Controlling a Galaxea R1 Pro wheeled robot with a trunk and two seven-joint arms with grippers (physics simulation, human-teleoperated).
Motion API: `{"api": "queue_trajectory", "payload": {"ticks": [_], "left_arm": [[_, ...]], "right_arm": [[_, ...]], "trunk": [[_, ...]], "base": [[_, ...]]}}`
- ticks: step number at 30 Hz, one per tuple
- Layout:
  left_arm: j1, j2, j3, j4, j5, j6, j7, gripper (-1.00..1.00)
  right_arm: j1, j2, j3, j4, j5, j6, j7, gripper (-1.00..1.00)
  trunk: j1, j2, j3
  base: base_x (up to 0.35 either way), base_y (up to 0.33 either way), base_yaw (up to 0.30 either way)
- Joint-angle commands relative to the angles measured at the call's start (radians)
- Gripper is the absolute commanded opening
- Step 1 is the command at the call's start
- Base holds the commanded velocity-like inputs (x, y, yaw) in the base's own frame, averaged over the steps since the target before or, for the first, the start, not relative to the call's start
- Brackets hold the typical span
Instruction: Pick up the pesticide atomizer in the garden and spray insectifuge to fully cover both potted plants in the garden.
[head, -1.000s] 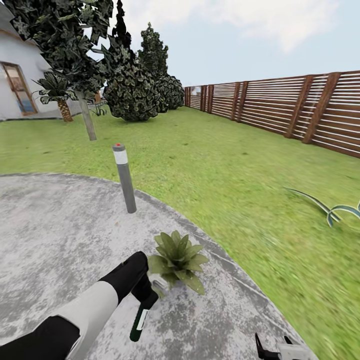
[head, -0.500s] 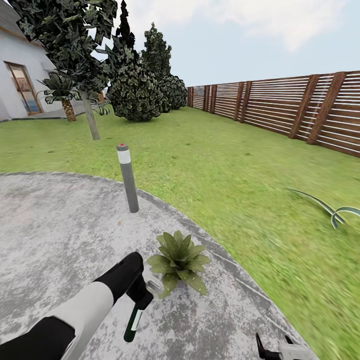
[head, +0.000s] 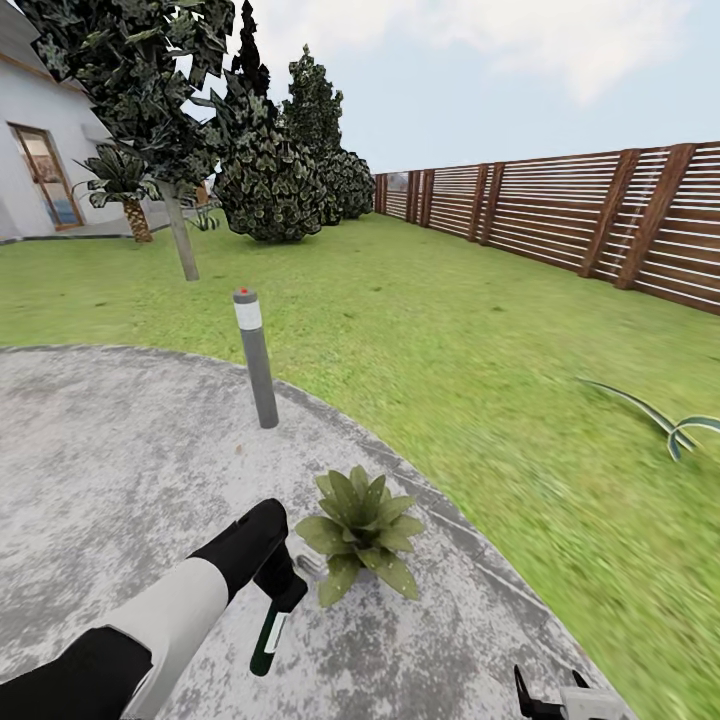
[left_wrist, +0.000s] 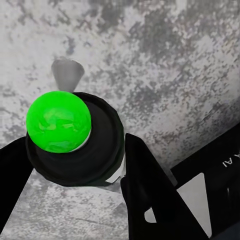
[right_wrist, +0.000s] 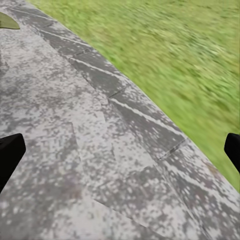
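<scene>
One potted plant (head: 360, 528), a low green rosette, sits on the paved patio (head: 100, 460) near its edge. My left gripper (head: 283, 590) is shut on the pesticide atomizer (head: 268, 632) just left of the plant. The dark-green bottle with its white label hangs down from the fingers. In the left wrist view the black spray head (left_wrist: 100, 150) with a bright green cap (left_wrist: 59, 120) sits between the black fingers (left_wrist: 150, 190). My right gripper (head: 548, 700) is low at the frame's bottom, open, its fingertips (right_wrist: 9, 155) wide apart over bare paving. The second plant is out of view.
A grey bollard lamp (head: 257, 357) stands at the patio's edge behind the plant. Lawn (head: 450, 330) stretches to the brown slatted fence (head: 600, 215). A striped agave (head: 670, 425) lies at the right, with trees (head: 270, 170) and a house (head: 40, 170) far left.
The head view has swung slightly, shifting the whole scene right. My left gripper, still holding the atomizer, has drifted a little left beside the plant. The right gripper stays put.
</scene>
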Motion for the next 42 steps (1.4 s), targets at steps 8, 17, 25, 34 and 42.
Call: {"api": "queue_trajectory", "payload": {"ticks": [8,17,25,34,42], "left_arm": [[0.014,0.003,-0.003,0.001,-0.01,0.002,-0.011,-1.0],[0.015,0.007,0.0,-0.001,-0.01,0.002,-0.011,-1.0],[0.0,0.021,-0.001,-0.001,-0.011,0.003,-0.011,-1.0],[0.015,0.029,-0.011,0.001,-0.01,0.0,-0.011,-1.0],[0.015,0.025,-0.014,0.011,-0.008,-0.002,-0.012,-1.0]], "right_arm": [[-0.001,0.002,-0.008,0.001,0.006,-0.002,0.005,1.0],[-0.001,0.002,-0.008,0.001,0.006,-0.003,0.005,1.0],[-0.001,0.002,-0.008,0.002,0.006,-0.003,0.005,1.0],[-0.001,0.005,-0.008,0.002,0.006,-0.003,0.005,1.0],[-0.001,0.006,-0.008,0.001,0.006,-0.003,0.005,1.0]], "trunk": [[0.0,0.0,-0.001],[0.0,0.0,-0.001],[0.0,0.0,-0.001],[0.0,0.0,-0.001],[0.0,0.0,-0.001]], "base": [[0.001,0.0,-0.161],[0.058,0.058,-0.107],[0.057,0.088,-0.001],[-0.003,0.0,0.0],[-0.161,0.0,0.0]]}}
